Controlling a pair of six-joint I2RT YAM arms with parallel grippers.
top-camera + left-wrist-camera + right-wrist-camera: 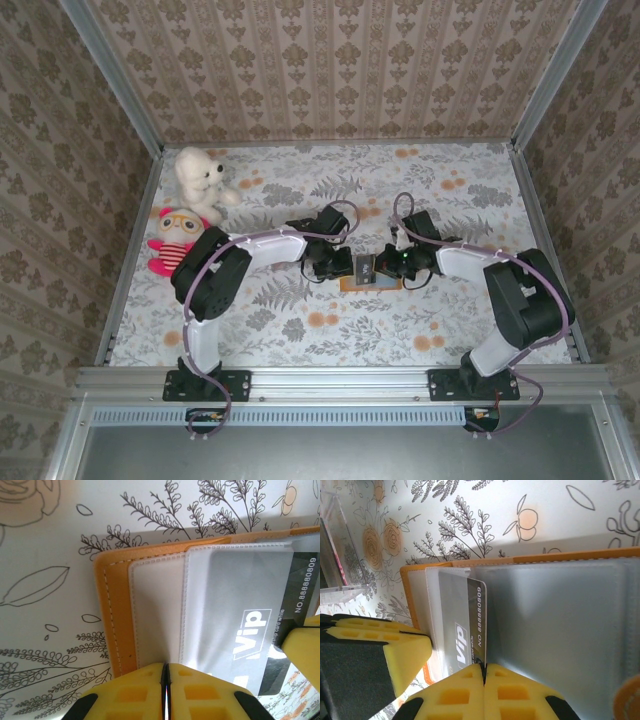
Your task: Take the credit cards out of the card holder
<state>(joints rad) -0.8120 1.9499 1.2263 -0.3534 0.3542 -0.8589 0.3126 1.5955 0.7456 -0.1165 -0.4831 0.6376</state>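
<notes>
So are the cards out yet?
Not yet. Done: the card holder lies open, the left gripper holding it down. In hand: the right gripper pinches the black card, partly in its pocket. Left: pulling it free.

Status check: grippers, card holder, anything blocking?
Left gripper nearly shut, holding card holder down. Right gripper shut on black VIP card, partly out of its pocket. Stuffed toys far left, clear of the work.

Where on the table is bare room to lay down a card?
Free: the far right corner beyond the right arm; the near strip between the arm bases. Crowded: the centre, where left pincer and right pincer meet at the card holder; the far left, by white bear and striped doll.
</notes>
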